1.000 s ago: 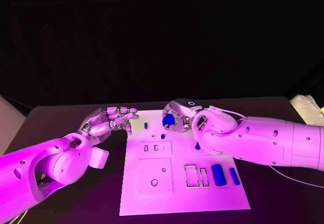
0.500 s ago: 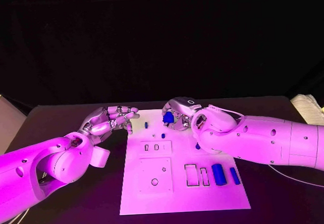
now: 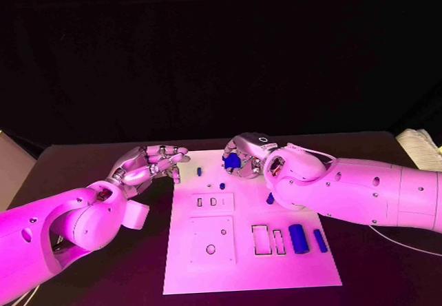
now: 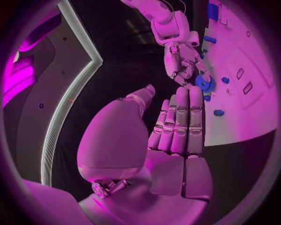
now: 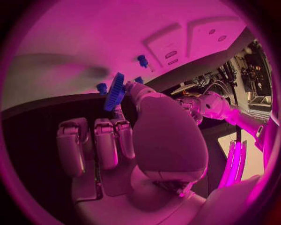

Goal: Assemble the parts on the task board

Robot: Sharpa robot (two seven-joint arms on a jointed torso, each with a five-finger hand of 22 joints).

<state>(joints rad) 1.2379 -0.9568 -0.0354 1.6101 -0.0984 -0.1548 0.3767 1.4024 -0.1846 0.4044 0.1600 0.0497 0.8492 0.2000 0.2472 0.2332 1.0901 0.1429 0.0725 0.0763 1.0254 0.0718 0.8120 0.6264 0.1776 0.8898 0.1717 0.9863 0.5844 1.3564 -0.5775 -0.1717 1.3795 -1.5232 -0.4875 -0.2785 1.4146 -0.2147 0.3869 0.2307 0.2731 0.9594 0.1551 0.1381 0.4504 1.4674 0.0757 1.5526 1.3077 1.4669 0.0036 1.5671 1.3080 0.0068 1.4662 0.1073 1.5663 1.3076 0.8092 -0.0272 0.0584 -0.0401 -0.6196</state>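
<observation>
**Right hand held a blue gear above the far end of the board**

A blue toothed gear (image 3: 230, 162) sat pinched in the fingertips of the right hand (image 3: 247, 156), over the far end of the white board (image 3: 249, 262). The wrist view showed the gear (image 5: 114, 91) on edge, gripped between the thumb and a finger, the other fingers curled.

The left hand (image 3: 148, 165) hovered just beside the board's far left corner, fingers pressed side by side and bent, holding nothing.

On the board nearer the robot lay a blue cylinder (image 3: 298, 239) and a thinner blue bar (image 3: 320, 240), next to two rectangular slots (image 3: 267, 239). Small blue pegs (image 3: 222, 185) stood near the gear.
</observation>
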